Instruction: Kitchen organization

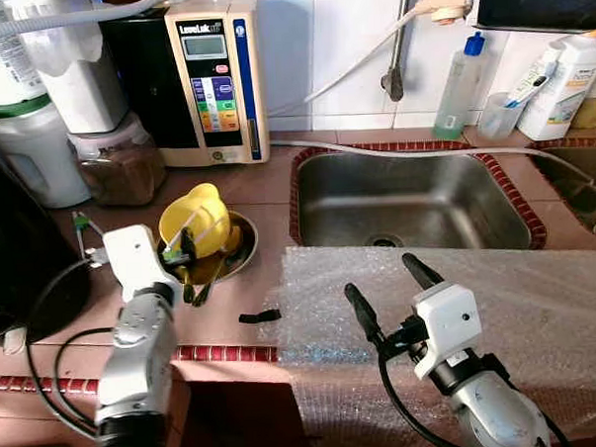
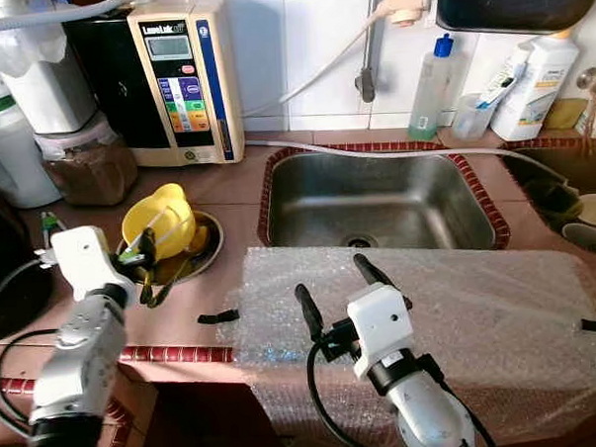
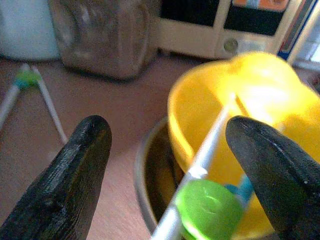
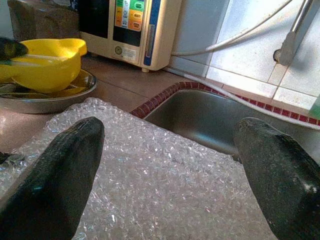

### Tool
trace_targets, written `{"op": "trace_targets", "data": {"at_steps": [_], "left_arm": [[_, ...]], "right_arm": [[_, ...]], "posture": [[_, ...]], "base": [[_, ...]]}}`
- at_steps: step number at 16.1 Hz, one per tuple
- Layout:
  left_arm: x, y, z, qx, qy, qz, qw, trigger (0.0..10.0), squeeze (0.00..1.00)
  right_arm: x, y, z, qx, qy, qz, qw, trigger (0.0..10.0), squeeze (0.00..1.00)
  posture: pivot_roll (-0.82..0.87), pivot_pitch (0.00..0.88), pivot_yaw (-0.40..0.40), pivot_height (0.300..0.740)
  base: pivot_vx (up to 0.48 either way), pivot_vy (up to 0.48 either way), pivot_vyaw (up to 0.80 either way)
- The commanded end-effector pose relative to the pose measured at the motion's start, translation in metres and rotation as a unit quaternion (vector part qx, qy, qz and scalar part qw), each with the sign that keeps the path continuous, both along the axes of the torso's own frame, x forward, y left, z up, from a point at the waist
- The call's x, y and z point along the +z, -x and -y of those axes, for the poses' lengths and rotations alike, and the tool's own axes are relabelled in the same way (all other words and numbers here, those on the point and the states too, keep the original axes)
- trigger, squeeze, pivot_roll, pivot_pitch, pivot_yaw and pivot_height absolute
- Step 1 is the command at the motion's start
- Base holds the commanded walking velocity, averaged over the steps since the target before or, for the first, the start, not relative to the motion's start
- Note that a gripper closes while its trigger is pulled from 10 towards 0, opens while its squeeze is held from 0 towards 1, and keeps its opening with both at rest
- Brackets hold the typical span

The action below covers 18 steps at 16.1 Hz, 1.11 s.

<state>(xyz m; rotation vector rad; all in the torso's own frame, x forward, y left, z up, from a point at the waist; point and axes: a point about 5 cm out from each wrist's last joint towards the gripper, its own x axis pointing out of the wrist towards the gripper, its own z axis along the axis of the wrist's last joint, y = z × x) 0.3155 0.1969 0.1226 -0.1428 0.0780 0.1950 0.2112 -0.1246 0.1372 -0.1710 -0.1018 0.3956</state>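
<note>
Left gripper (image 1: 185, 250) spread wide at the yellow bowl (image 1: 201, 220) in its steel dish (image 1: 242, 248) on the worktop (image 1: 266, 180). Right gripper (image 1: 385, 289) released above bubble wrap (image 1: 519, 293). We judge a careless close could tip the bowl.

Left wrist view: yellow bowl (image 3: 235, 125) blurring, green-tipped stick (image 3: 200, 200) running off frame edge. Metal plate (image 1: 242, 248) hiding mostly under bowl. Water machine's (image 1: 216, 79) button labels too small.
</note>
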Motion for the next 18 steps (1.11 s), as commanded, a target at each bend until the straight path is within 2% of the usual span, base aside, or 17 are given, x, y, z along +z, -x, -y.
{"op": "trace_targets", "data": {"at_steps": [1,2,4,5,6,8,10,13,15,16,17,18], "left_arm": [[0.013,-0.001,-0.003,-0.002,-0.014,0.028,1.0,10.0,0.0],[0.019,-0.003,-0.004,-0.012,-0.025,0.047,0.999,10.0,0.0],[0.021,-0.003,-0.001,-0.02,-0.029,0.058,0.998,10.0,0.0],[0.021,-0.002,0.001,-0.029,-0.044,0.064,0.997,10.0,0.0],[0.013,0.001,0.003,-0.031,-0.041,0.048,0.998,10.0,0.0],[0.005,0.007,-0.003,-0.016,-0.002,0.03,0.999,10.0,0.0],[0.002,0.013,-0.01,-0.007,-0.001,0.027,1.0,10.0,0.0],[-0.004,0.022,-0.008,-0.031,0.01,0.021,0.999,10.0,0.0],[-0.001,0.023,-0.01,-0.032,0.025,0.032,0.999,10.0,0.0],[0.0,0.02,-0.009,-0.031,0.045,0.03,0.998,10.0,0.0],[0.0,0.019,-0.004,-0.046,0.072,0.024,0.996,10.0,0.0],[0.0,0.018,0.0,-0.056,0.082,0.019,0.995,10.0,0.0]], "right_arm": [[0.004,0.0,-0.003,0.009,-0.006,0.006,1.0,10.0,0.0],[0.003,-0.002,-0.004,0.01,-0.006,0.007,1.0,10.0,0.0],[0.004,-0.002,-0.004,0.012,-0.005,0.007,1.0,10.0,0.0],[0.003,-0.002,-0.004,0.013,-0.005,0.007,1.0,10.0,0.0],[0.004,-0.003,-0.003,0.016,-0.003,0.006,1.0,10.0,0.0],[0.004,-0.003,-0.002,0.018,-0.001,0.006,1.0,10.0,0.0],[0.003,-0.001,-0.004,0.03,-0.001,-0.001,1.0,10.0,0.0],[0.002,-0.002,-0.006,0.038,-0.002,-0.003,0.999,10.0,0.0],[0.003,-0.003,-0.006,0.04,-0.001,-0.002,0.999,10.0,0.0],[0.002,-0.003,-0.006,0.041,-0.001,-0.002,0.999,10.0,0.0],[0.002,-0.003,-0.007,0.041,-0.001,-0.002,0.999,10.0,0.0],[0.002,-0.003,-0.007,0.041,-0.001,-0.002,0.999,10.0,0.0]], "posture": [[0.07,0.0,0.041,0.74],[0.08,0.0,0.039,0.74],[0.08,0.0,0.035,0.74],[0.08,0.0,0.031,0.74],[0.08,0.0,0.029,0.74],[0.08,0.0,0.023,0.74],[0.08,0.0,0.016,0.74],[0.09,0.0,0.011,0.74],[0.09,0.0,0.011,0.74],[0.09,0.0,0.011,0.74],[0.09,0.0,0.016,0.74],[0.09,0.0,0.016,0.74]], "base": [[0.0,0.0,0.0],[0.0,0.0,0.0],[0.0,0.0,0.0],[0.0,0.0,0.0],[0.0,0.0,0.0],[0.0,0.0,0.0],[0.0,0.0,0.0],[0.0,0.0,0.0],[0.0,0.0,0.0],[0.0,0.0,0.0],[0.0,0.0,0.0],[0.0,0.0,0.0]]}}
